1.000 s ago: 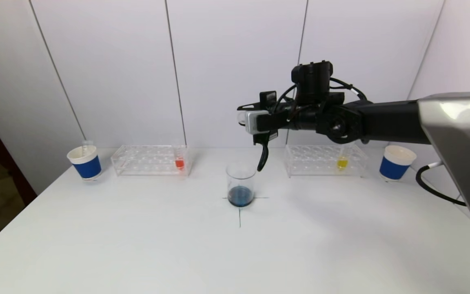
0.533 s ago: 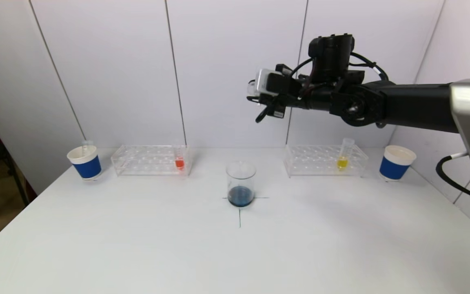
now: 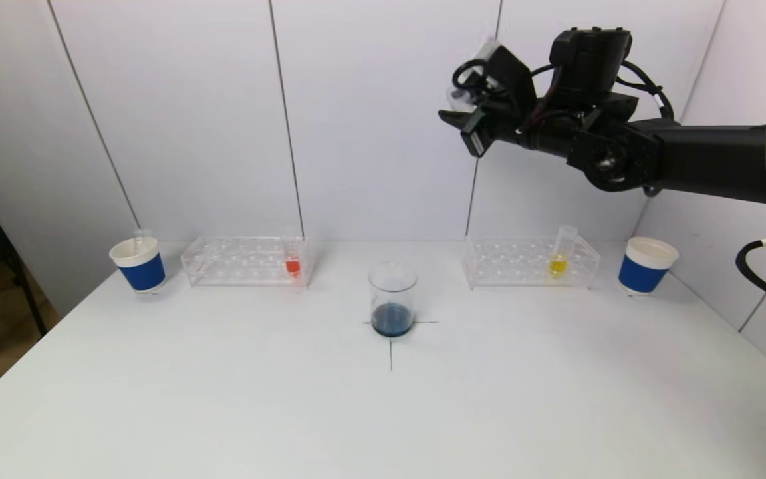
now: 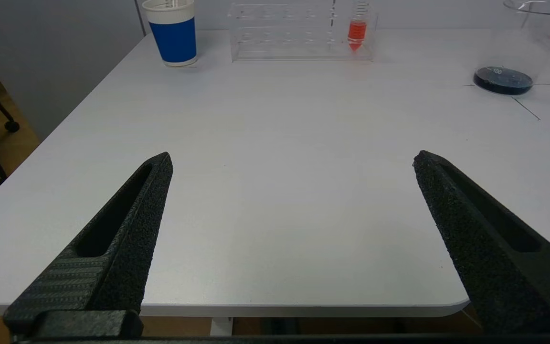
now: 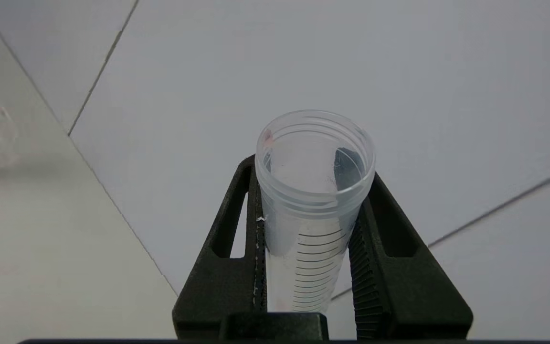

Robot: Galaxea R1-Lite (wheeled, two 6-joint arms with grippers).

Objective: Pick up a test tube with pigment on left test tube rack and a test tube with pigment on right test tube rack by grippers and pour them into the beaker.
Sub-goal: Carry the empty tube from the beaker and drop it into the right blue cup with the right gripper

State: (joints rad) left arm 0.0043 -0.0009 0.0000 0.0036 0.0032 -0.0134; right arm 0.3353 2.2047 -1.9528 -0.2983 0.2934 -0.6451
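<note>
My right gripper (image 3: 466, 123) is raised high above the table, to the right of and well above the beaker (image 3: 392, 299). In the right wrist view it (image 5: 313, 174) is shut on a clear, empty graduated test tube (image 5: 314, 157) with its open mouth facing toward the wrist camera. The beaker holds dark blue liquid at its bottom. The left rack (image 3: 237, 261) holds a tube with red pigment (image 3: 292, 264). The right rack (image 3: 522, 263) holds a tube with yellow pigment (image 3: 559, 258). My left gripper (image 4: 291, 160) is open and empty over the table's near edge.
A blue-and-white paper cup (image 3: 138, 264) stands left of the left rack, with a clear tube in it. Another cup (image 3: 647, 265) stands right of the right rack. The beaker stands on a cross mark (image 3: 391, 346). The wall is close behind the racks.
My right arm has lifted from just above the beaker and swung up and to the right, turning the held tube away from its downward tilt. The beaker and racks have not moved.
</note>
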